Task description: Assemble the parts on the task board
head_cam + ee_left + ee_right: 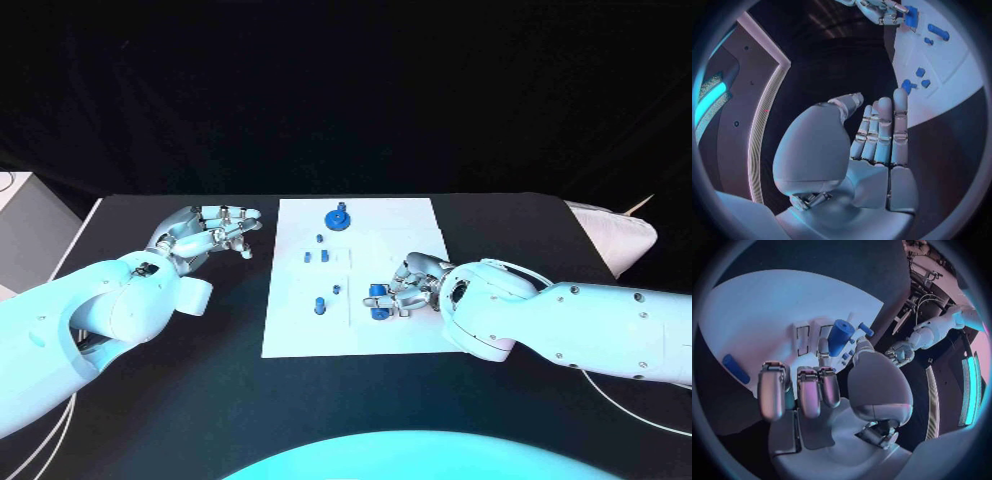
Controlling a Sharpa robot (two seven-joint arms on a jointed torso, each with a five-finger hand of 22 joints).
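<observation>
Two hands, one job in play: my right hand (411,288) sits at the task board's (389,335) right edge, pinching a blue cylindrical part (839,336) between thumb and fingertip. My left hand (214,232) hangs over the black table (577,420) just off the board's left edge, fingers loosely apart, holding nothing. Several small blue parts (325,257) lie in the board's middle, and a wide, round blue disc lies near its far end. As I see it, I should keep the cylinder upright, line it up squarely over its seat, lower slowly, and let go only once it is seated.
</observation>
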